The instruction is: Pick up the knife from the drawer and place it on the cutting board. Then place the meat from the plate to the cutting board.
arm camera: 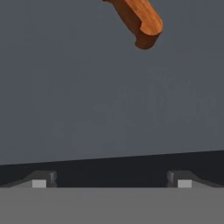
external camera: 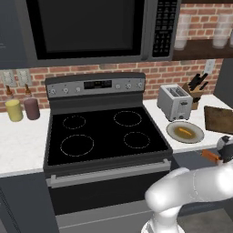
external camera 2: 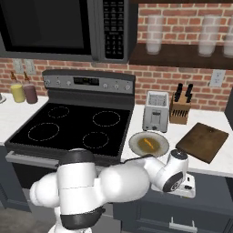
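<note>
The knife's orange handle (arm camera: 140,19) lies on the dark grey floor of the open drawer (arm camera: 109,109), at the top of the hand view. My gripper (arm camera: 111,183) stands open above the drawer floor, with nothing between its fingertips (arm camera: 43,180), short of the handle. From the left base view the orange handle (external camera: 210,156) shows just below the counter edge, beside my hand (external camera: 225,144). The blade is hidden. The plate (external camera 2: 136,146) holds the meat (external camera 2: 148,144); the dark brown cutting board (external camera 2: 202,141) lies to its right.
A toaster (external camera 2: 155,112) and a wooden knife block (external camera 2: 180,109) stand behind the plate. The black stove top (external camera: 102,132) lies to the left, with two bottles (external camera: 22,108) on the far-left counter. The counter edge (external camera 2: 209,169) overhangs the drawer.
</note>
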